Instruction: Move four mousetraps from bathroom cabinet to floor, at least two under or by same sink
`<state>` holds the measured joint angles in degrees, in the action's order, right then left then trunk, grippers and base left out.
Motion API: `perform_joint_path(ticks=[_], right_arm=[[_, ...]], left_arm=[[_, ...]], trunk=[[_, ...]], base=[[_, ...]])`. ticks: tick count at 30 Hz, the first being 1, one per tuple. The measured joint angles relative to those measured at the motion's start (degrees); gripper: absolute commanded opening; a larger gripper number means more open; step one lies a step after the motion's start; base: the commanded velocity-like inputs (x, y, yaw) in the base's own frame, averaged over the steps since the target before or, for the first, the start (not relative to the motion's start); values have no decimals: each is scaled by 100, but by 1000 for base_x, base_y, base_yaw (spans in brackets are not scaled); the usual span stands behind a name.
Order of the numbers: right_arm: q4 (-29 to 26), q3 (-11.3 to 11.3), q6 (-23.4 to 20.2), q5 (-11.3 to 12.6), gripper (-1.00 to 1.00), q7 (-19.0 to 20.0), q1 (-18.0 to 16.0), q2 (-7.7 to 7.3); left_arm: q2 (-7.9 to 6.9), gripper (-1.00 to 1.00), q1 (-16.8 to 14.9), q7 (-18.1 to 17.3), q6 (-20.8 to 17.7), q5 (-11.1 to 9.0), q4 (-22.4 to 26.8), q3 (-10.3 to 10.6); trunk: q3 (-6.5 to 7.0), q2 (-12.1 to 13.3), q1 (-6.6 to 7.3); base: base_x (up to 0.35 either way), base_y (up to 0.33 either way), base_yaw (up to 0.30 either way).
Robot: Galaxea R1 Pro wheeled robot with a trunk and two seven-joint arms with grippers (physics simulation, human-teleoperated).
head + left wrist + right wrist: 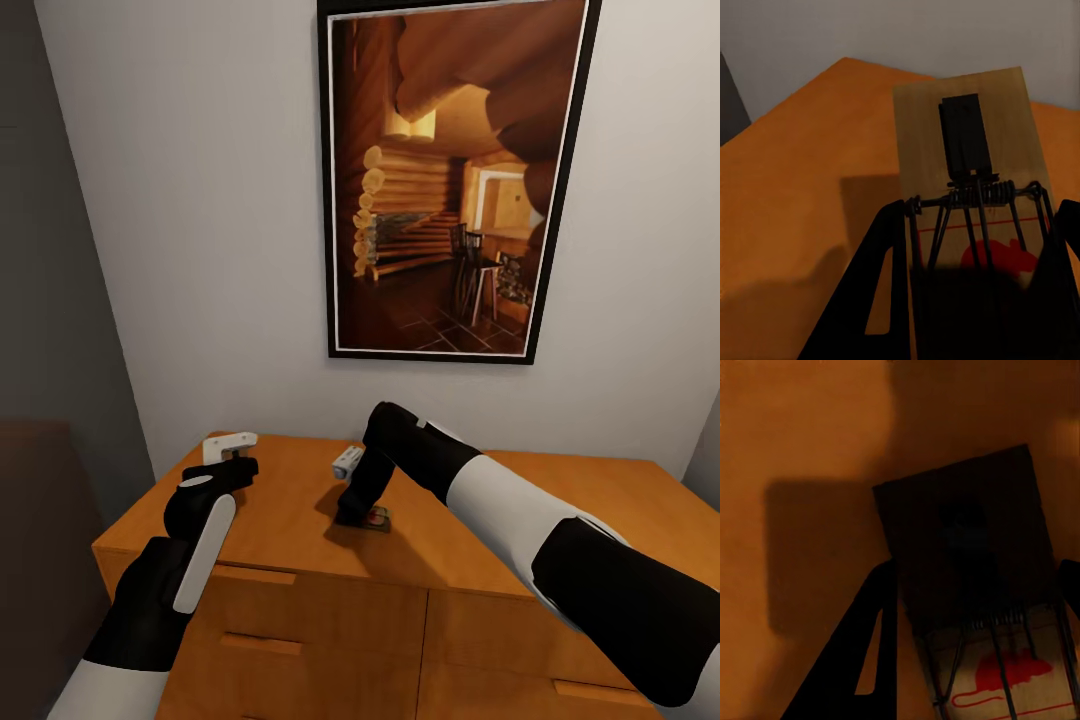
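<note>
Pale grey-white wall (200, 200) is seen straight ahead, evenly lit. A black-framed picture (450, 180) of a log-cabin interior is hung on it, above an orange wooden cabinet (300, 620). Cabinet top (560, 510) is flat and glossy, soft shadows are cast on it. Drawer fronts with wooden bar handles (262, 642) are visible below the top edge. A darker grey wall (50, 250) is seen at the left side, with a dark brown block (40, 520) low down beside the cabinet
</note>
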<state>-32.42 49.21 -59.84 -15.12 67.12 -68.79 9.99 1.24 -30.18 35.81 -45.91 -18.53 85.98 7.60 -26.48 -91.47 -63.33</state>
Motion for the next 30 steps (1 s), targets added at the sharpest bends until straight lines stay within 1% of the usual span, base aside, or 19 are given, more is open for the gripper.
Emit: perform_joint_path(ticks=[2, 3, 5, 6, 8, 10, 12, 17, 18, 24, 26, 27, 28, 30], right_arm=[[22, -71, -4, -5, -100, 2, 6, 0], [97, -148, 33, -60, -100, -8, -56, 0], [97, -383, 27, -53, -100, -20, -301, 0], [97, -565, 26, -54, -100, -36, -491, 0], [98, -675, 20, -48, -100, -39, -627, 0], [109, -840, 21, -49, -100, -52, -850, 0], [113, -915, 20, -48, -100, -67, -978, 0], [116, -1020, 18, -49, -100, -126, -1166, 0], [116, -1069, 17, -49, -100, -156, -1206, 0], [124, -1276, 15, -51, -100, -328, -1268, 0], [124, -1303, 13, -50, -100, -379, -1273, 0], [125, -1323, 13, -52, -100, -436, -1274, 0], [128, -1365, 15, -61, -100, -652, -1274, 0], [127, -1373, 8, -50, -100, -701, -1275, 0]], left_arm=[[0, -100, 0, 0, 0, 3, 0, -1], [3, -100, 0, 0, 0, 4, 1, -1], [6, -100, 0, 0, 0, 3, 0, -1], [3, -100, 0, -4, 0, -1, 0, -1], [5, -100, 0, -6, 0, -5, 0, -2], [7, -100, 0, -7, 2, -17, 0, -2], [8, -100, 0, -8, 6, -29, 0, -2], [9, -100, -1, -9, 8, -35, 0, -2], [9, -100, -1, -7, 7, -36, 0, 0], [9, -100, -1, -1, 2, -37, 0, -1], [9, -100, -1, -2, 1, -36, 0, -1], [9, -100, -1, -1, 0, -36, 0, -2], [9, -100, -1, -5, 0, -48, 1, 0], [10, -100, -1, -5, -2, -53, -1, 0]], trunk=[[0, 0, 0], [-1, 2, -1], [-1, 1, 0], [0, 1, 0], [-1, 1, -1], [-1, 1, -1], [-1, 1, -1], [-1, 1, -1], [-1, 1, -1], [-2, 1, -1], [-2, 1, -1], [-2, 1, -1], [-2, 1, -1], [-2, 1, -1]], base=[[0, 0, 0], [0, 0, 0], [0, 0, 0], [0, 0, 0], [0, 0, 0], [0, 0, 0], [0, 0, 0], [0, 0, 0], [0, 0, 0], [0, 0, 0], [0, 0, 0], [0, 0, 0], [0, 0, 0], [0, 0, 0]])
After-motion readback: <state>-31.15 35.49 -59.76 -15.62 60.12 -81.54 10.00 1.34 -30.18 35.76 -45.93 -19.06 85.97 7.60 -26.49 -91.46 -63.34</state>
